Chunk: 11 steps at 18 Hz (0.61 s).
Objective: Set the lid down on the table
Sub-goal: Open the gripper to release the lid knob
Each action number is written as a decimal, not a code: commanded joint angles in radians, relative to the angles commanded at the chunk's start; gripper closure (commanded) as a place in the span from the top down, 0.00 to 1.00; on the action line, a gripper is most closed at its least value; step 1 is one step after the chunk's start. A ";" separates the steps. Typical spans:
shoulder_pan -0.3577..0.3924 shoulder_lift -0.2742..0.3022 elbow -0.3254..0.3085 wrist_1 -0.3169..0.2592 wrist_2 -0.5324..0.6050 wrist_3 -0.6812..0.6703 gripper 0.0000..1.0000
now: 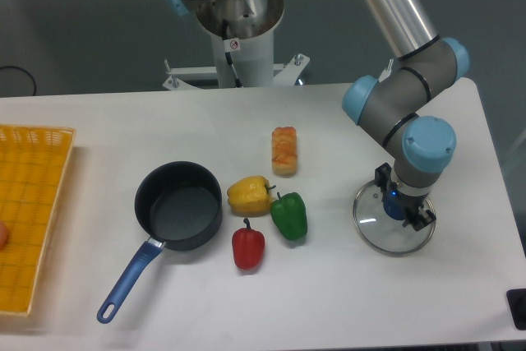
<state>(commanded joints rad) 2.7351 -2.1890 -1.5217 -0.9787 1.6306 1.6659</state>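
Observation:
The lid (386, 232), a round clear glass disc with a thin metal rim, lies flat and low at the right side of the white table (345, 302). My gripper (403, 207) points straight down over the lid's centre, where a bit of blue shows. The wrist hides the fingertips, so I cannot tell whether the jaws grip the knob or stand apart from it. Black finger parts (382, 178) stick out on both sides of the wrist. The dark saucepan (178, 205) with a blue handle stands open at the table's middle left.
A yellow pepper (249, 195), a green pepper (289, 215) and a red pepper (248, 247) sit beside the saucepan. A bread roll (284, 150) lies behind them. A yellow grid tray (29, 215) is at the left edge. The arm's base (238, 30) stands behind the table.

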 joint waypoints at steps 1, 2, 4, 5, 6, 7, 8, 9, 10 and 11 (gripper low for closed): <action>0.000 0.000 0.000 0.000 0.002 0.000 0.76; 0.000 0.000 0.000 0.000 0.002 0.000 0.76; 0.000 0.000 0.000 0.000 0.000 0.000 0.79; 0.000 0.000 0.000 0.000 0.002 0.000 0.79; 0.000 0.002 0.000 0.000 0.002 0.000 0.80; 0.000 0.003 0.000 0.000 0.002 0.000 0.83; 0.000 0.008 -0.002 -0.002 0.000 0.000 0.87; -0.002 0.012 -0.005 -0.002 0.000 -0.002 0.92; -0.003 0.020 -0.009 -0.002 0.000 0.000 0.98; -0.003 0.034 -0.015 -0.003 0.002 -0.002 0.99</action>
<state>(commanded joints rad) 2.7320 -2.1554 -1.5370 -0.9817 1.6321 1.6644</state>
